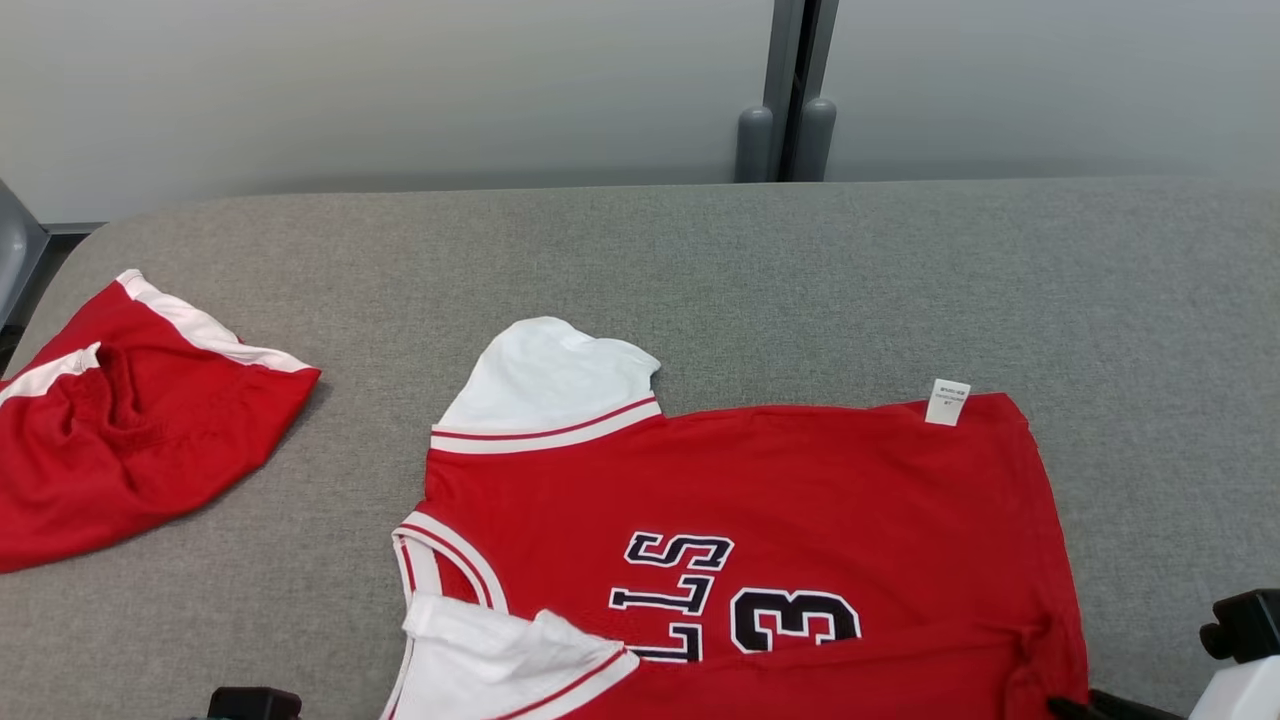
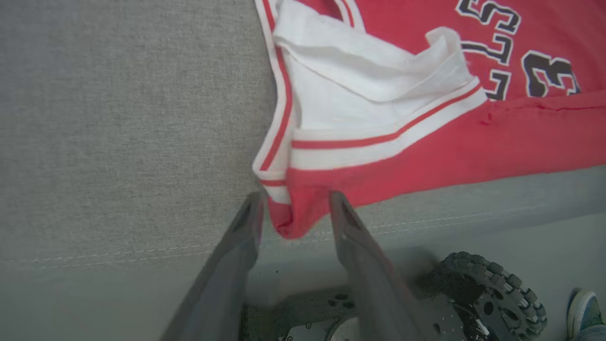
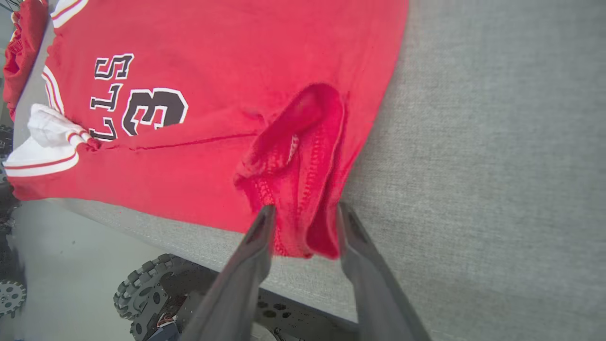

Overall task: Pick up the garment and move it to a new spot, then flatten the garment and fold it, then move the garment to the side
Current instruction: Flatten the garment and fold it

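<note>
A red jersey garment [image 1: 740,500] with white sleeves and black lettering lies spread on the grey padded table [image 1: 700,250], its near side at the table's front edge. In the left wrist view my left gripper [image 2: 294,201] stands open, and the garment's red-and-white striped corner [image 2: 289,213] lies loose between its fingers [image 2: 246,222]. In the right wrist view my right gripper [image 3: 303,213] is open too, with a bunched red hem fold [image 3: 303,180] sitting between its fingers [image 3: 352,237]. Both corners rest at the front edge.
A second red and white garment [image 1: 130,430] lies crumpled at the table's left. A wall with a grey post [image 1: 790,100] stands behind. Below the front edge are my base's treaded wheels [image 2: 492,293] and a person's shoe [image 2: 584,308].
</note>
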